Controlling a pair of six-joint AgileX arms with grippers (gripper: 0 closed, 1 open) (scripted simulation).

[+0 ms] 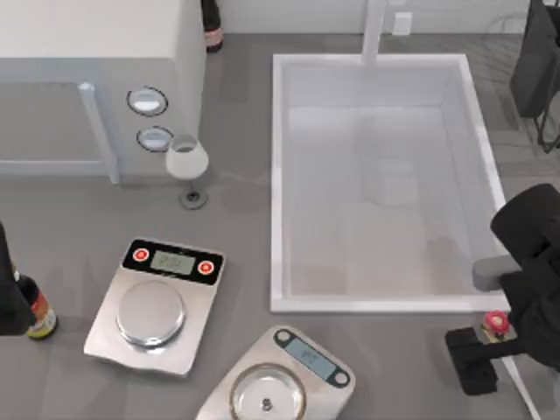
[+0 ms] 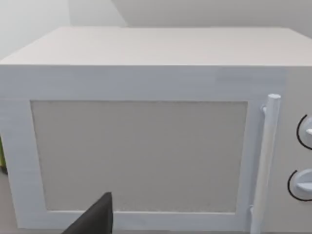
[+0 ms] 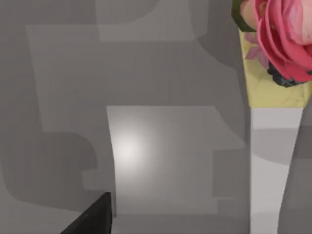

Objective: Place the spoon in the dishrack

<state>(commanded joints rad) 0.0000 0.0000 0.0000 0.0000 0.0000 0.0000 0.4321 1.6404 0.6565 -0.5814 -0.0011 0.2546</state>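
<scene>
Right arm comes in from the table's right edge, black bulk bent down over the lower right corner, just past the sink's (image 1: 278, 175) right wall. Right gripper (image 1: 477, 350) sits low at the front right, black fingers pointing toward table left. Spoon (image 1: 498, 322) is right at this gripper: round red end pokes up just above and beside the finger block, cream handle runs away toward the lower right edge. Whether the fingers are clamped on it, can't tell, contact is hidden by the arm.

Right wrist view: dark finger tip (image 3: 95, 217) over grey table surface, spoon end (image 3: 280, 39) with pink-red flower pattern on a yellow patch, white handle running off from it, beside the finger, gap between them visible.

Dishrack (image 1: 538, 70) is at the far right top corner, dark panel and thin wires, partly cut off, well apart from right gripper, on the far side of the sink from it.

Left arm parked at the table's left edge, dark shape next to a bottle (image 1: 39, 317). Left wrist view shows one black fingertip (image 2: 95, 219) in front of a white microwave (image 2: 146, 146) door; finger spacing can't tell.

Well off toward table left from right gripper: two kitchen scales (image 1: 157, 302) (image 1: 280, 381), wine glass (image 1: 188, 166) by the microwave
</scene>
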